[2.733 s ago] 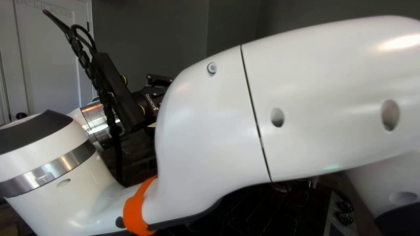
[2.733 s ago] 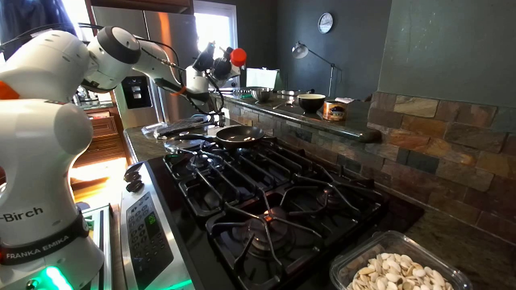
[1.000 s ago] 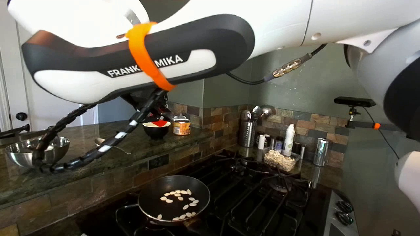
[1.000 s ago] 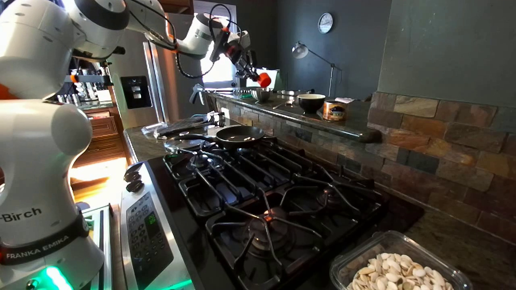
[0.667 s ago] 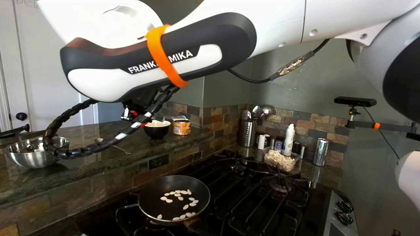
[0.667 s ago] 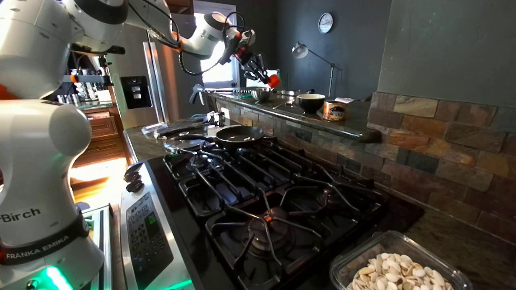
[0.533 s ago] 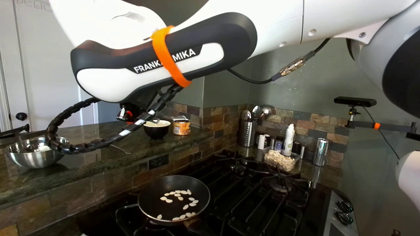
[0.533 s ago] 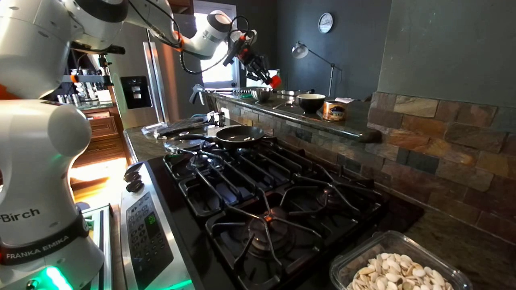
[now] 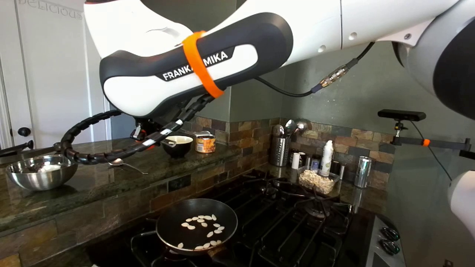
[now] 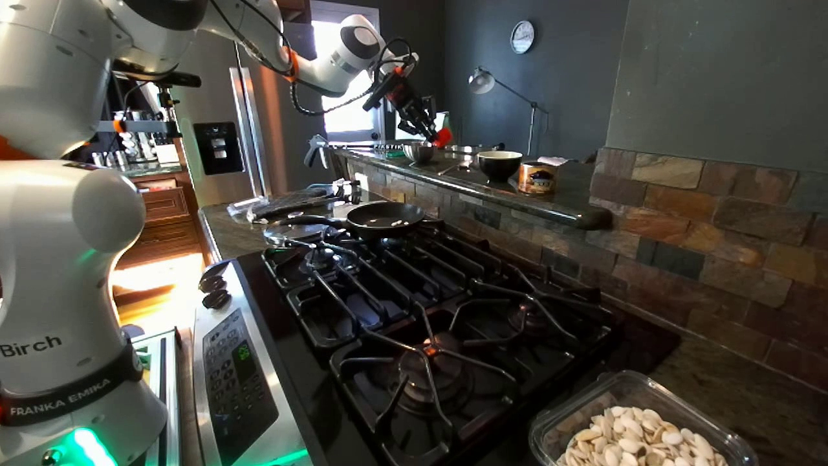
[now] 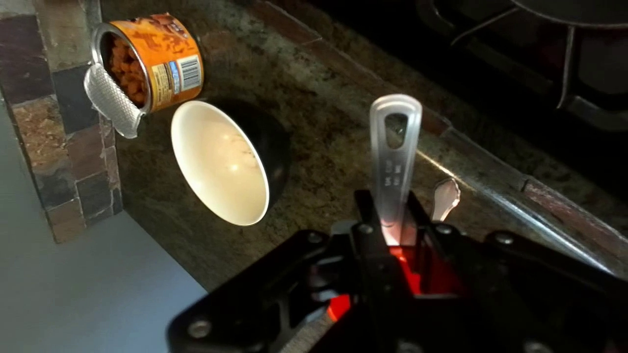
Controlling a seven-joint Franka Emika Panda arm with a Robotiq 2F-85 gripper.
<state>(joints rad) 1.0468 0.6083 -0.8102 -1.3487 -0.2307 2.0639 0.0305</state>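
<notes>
A red measuring cup (image 10: 442, 137) is hanging from the gripper (image 11: 391, 211), which is clamping its metal handle (image 11: 395, 162) from both sides. The cup seems to be held above the raised stone counter (image 9: 97, 181). Judging by that, grasping and lifting are looking finished, while releasing is not yet happening. The cup's mouth is hidden, so its contents are not showing.

In the wrist view, a bowl (image 11: 211, 164), black outside and cream inside, is sitting apart from the gripper. Just beside it, a can (image 11: 181, 46) is standing with its lid (image 11: 112, 100) already peeled back and orange chunks (image 11: 126, 66) showing inside. A spoon (image 9: 118, 162) is lying on the counter, and a stainless-steel mixing bowl (image 9: 41, 176) is sitting farther along.

Lower down, a black frying pan (image 9: 170, 230) is resting on the gas cooktop (image 10: 414, 301), already holding scattered pale seeds (image 9: 190, 227). Past the cooktop's opposite end, a clear plastic tub (image 10: 579, 414) is holding many more.

As for writing, stamped lettering on the handle is apparently including "CUP", its number blurred. The can is showing a barcode (image 11: 189, 72) but no readable name. The robot arm (image 10: 77, 259) is bearing "FRANKA EMIKA" and "Birch"; a door (image 9: 55, 81) is displaying "DELICIOUS".
</notes>
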